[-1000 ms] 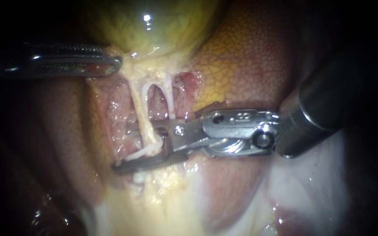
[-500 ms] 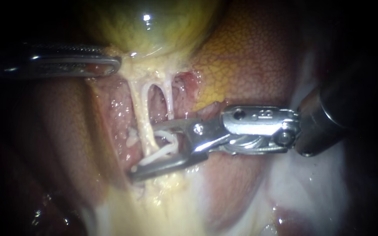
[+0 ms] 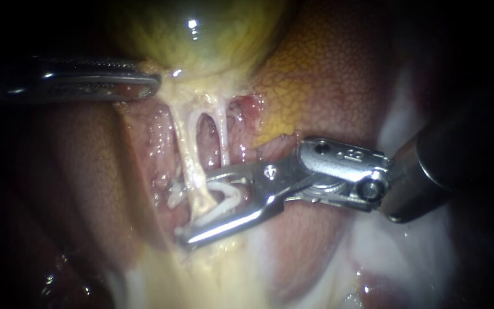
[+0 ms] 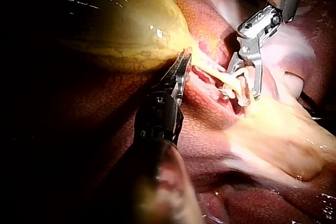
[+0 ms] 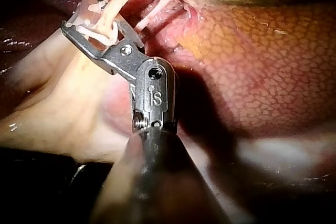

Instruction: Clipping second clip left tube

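Observation:
The left tube (image 3: 184, 149) runs pale and stringy from the gallbladder (image 3: 201, 34) down into yellow fat. My right instrument (image 3: 192, 206) comes in from the right. Its jaws are open and straddle the tube's low end. A white clip (image 3: 227, 197) lies spread in a V between them. A small white piece (image 3: 172, 197) shows just left of the tube. The thinner right tube (image 3: 222, 134) stands apart. My left instrument (image 3: 141, 86) is shut on the gallbladder's neck and holds it up. The right wrist view shows the open jaws (image 5: 89, 22) around the tube (image 5: 107, 22).
Mottled liver (image 3: 327, 74) lies right of the tubes and under the right instrument's wrist. Yellow fat (image 3: 212, 269) spreads below the jaws. White tissue (image 3: 395, 240) sits under the right shaft. Red raw tissue (image 3: 207, 137) shows between the tubes.
My right instrument has slid a little to the right along the tube's base and its jaws have spread wider, baring more of the white clip. The left instrument has stayed put.

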